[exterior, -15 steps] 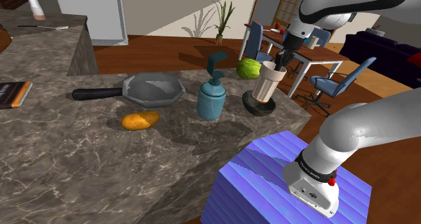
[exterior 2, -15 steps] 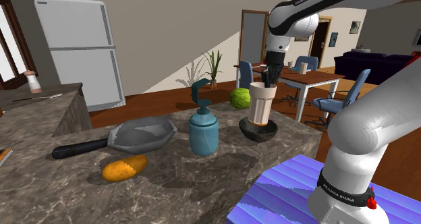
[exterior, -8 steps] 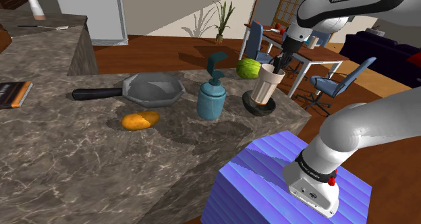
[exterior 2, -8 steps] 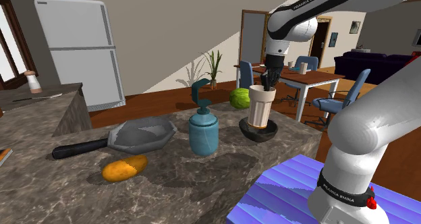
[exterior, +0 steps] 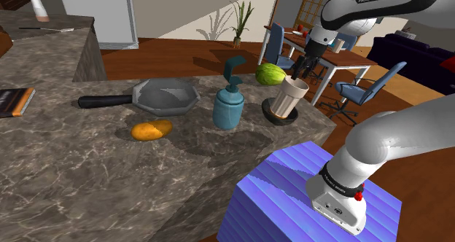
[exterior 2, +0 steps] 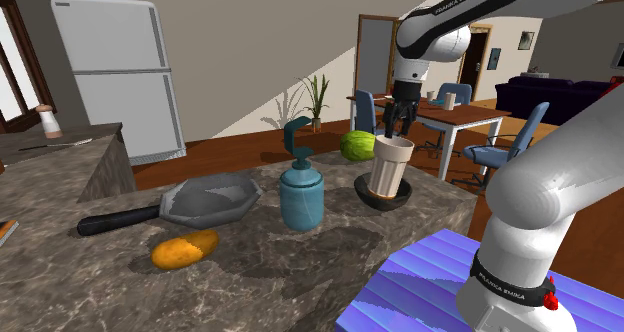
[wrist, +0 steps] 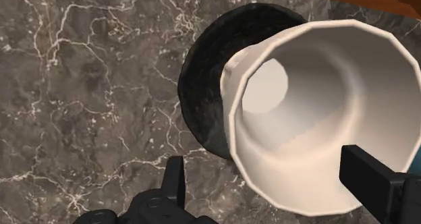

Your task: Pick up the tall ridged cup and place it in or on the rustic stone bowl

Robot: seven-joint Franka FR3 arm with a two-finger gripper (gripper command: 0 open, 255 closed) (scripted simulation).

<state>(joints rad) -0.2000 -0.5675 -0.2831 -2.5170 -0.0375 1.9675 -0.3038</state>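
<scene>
The pale ridged cup [exterior: 289, 97] stands inside the dark stone bowl [exterior: 270, 116], right of centre in the shoulder view, and leans a little toward that view's right. The bowl sits on the marbled counter [exterior: 109, 160] near its far corner, with a teal pump bottle [exterior: 228, 108] near it. The black gripper [exterior 2: 399, 126] hangs just above the cup's mouth. Its fingers [wrist: 173, 183] are spread apart and clasp nothing. One fingertip may brush the rim, but this is hard to tell.

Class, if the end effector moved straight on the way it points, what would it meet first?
Probably the tall pale cup sitting in the dark bowl: its mouth lies just ahead of the open end effector, though depth is unclear.
</scene>
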